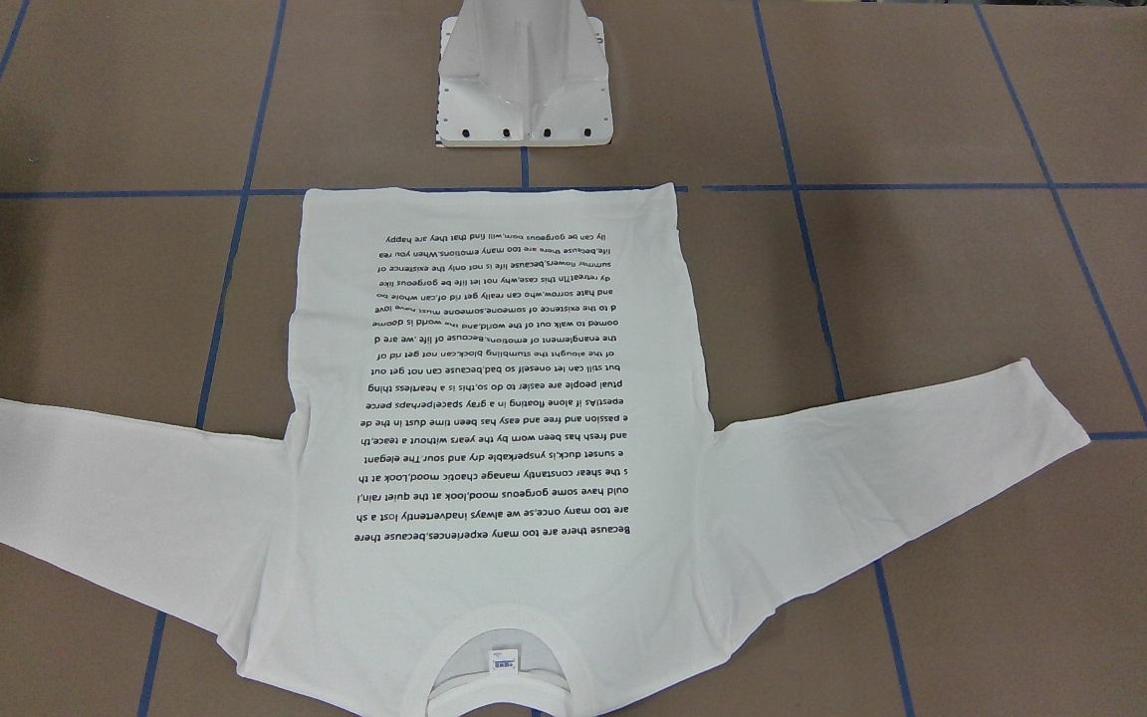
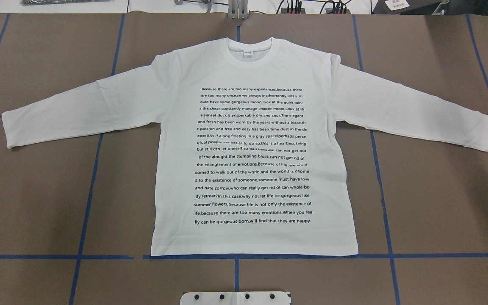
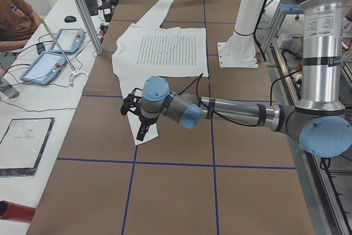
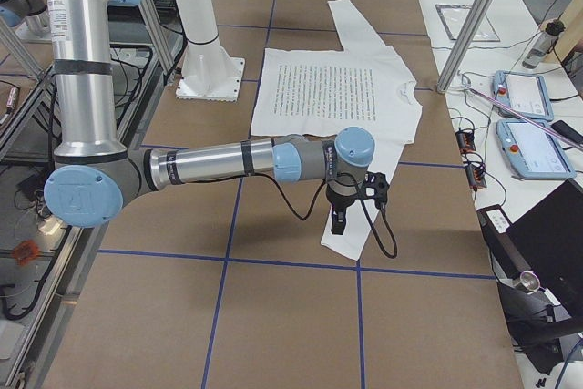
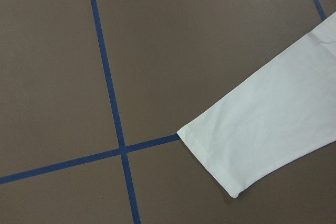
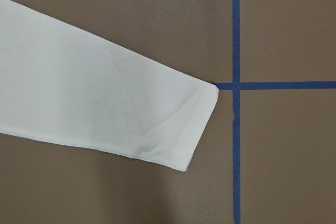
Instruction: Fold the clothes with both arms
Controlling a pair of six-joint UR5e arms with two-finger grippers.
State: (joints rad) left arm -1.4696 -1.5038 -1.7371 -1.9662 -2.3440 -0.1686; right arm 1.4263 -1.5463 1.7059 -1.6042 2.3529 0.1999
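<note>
White T-shirt [image 2: 252, 148] lies flat at the middle of the table [image 2: 36, 190], print up, no fold made yet; left gripper [image 3: 142, 131] and right gripper [image 4: 339, 219] each hang over a cuff [image 6: 199, 124], jaw opening impossible to tell.

bare brown tabletop [image 2: 36, 199] on both sides of the flat-spread t-shirt [image 2: 252, 140], robot-side of each sleeve and out beyond each cuff. in the way on the robot's side: white pedestal base [image 1: 524, 90], upright, just off the hem [image 2: 252, 253], at mid-width. above the left cuff [image 5: 252, 145]: left arm [image 3: 236, 115], stretched across, left hand [image 3: 141, 131] pointing down. same above the right cuff [image 6: 157, 114]: right arm [image 4: 209, 163] and right hand [image 4: 339, 220]. between each arm and the pedestal base, bare tabletop, the two well apart. past the collar [image 2: 252, 53]: metal posts [image 3: 82, 9], tablets [image 3: 52, 53] on a white desk [image 3: 33, 97].
</note>
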